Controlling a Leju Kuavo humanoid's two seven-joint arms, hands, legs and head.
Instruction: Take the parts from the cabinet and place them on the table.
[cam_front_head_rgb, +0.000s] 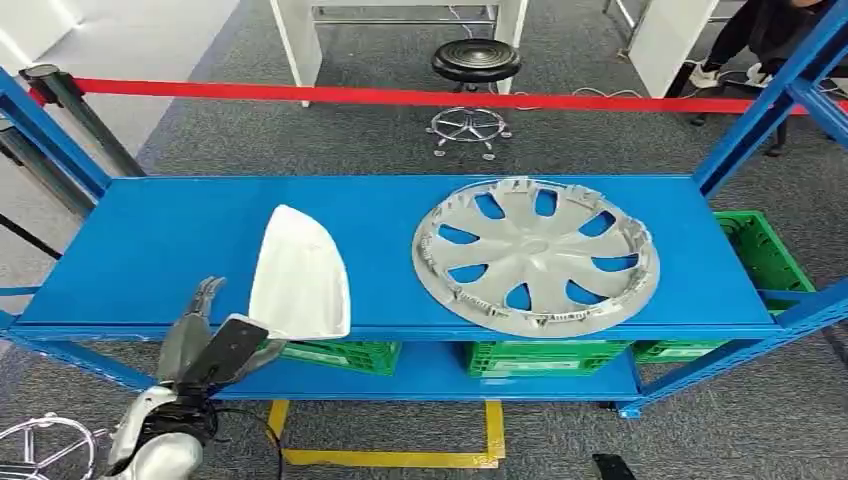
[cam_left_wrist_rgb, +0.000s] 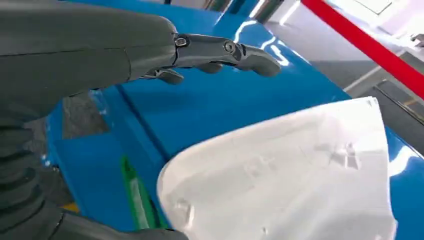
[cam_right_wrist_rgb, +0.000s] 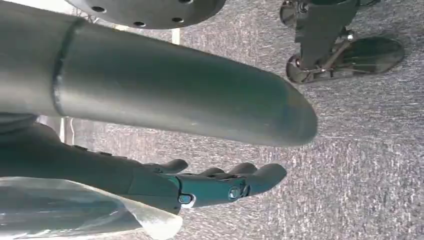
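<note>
From the head view, my left hand (cam_front_head_rgb: 205, 335) sits at the front edge of the blue shelf (cam_front_head_rgb: 150, 250), just beside the near end of the white part (cam_front_head_rgb: 298, 275), fingers apart and nothing in them. The part overhangs that front edge slightly, so a clumsy nudge could tip it off onto the floor. The silver wheel cover (cam_front_head_rgb: 535, 255) lies well apart to the right, flat on the same shelf, also at the front lip.

In the left wrist view, the fingers (cam_left_wrist_rgb: 225, 50) are stretched over bare shelf while the thumb lies below, with the white part (cam_left_wrist_rgb: 290, 175) between and near them but not touching. I judge the shell smooth and curved (glossy, by the sheen), so a shallow pinch at its edge may let it slide out.

In the right wrist view, my right hand (cam_right_wrist_rgb: 210, 185) hangs over grey carpet, fingers loosely extended and holding nothing. A stool base is near it, so swinging that arm up carelessly could clip it.
</note>
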